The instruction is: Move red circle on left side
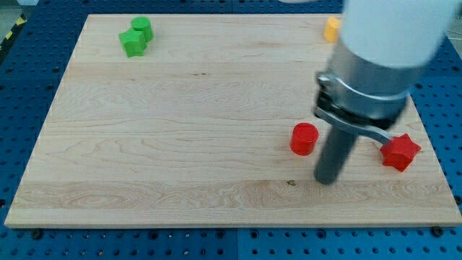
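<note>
The red circle [304, 139] is a short red cylinder on the wooden board [180, 130], right of centre. My tip [328, 180] rests on the board just to the lower right of the red circle, a small gap apart from it. A red star [401, 152] lies to the right of the rod, near the board's right edge.
A green circle [142, 28] and a green star [133, 43] sit together at the view's top left. An orange block [332, 29] at the top right is partly hidden by the arm's white body [390, 43]. A blue perforated table surrounds the board.
</note>
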You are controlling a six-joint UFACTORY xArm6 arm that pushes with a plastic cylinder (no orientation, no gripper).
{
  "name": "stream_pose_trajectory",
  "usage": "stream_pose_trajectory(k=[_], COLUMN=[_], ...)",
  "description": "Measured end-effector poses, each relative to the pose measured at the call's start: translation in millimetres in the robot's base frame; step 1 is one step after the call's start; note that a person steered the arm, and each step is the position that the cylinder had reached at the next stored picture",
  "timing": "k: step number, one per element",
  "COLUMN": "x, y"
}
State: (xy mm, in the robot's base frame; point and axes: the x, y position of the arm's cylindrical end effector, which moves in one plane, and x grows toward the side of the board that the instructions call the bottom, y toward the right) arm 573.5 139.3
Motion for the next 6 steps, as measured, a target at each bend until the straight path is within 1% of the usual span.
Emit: stream_pose_trajectory(k=[1,2,3,4,5,6], x=[-17.9,-63.3,-64.0,-64.0,-64.0,-52.8], y=[12.9,4.3,-48.0,-74.4,-65.2,-35.8])
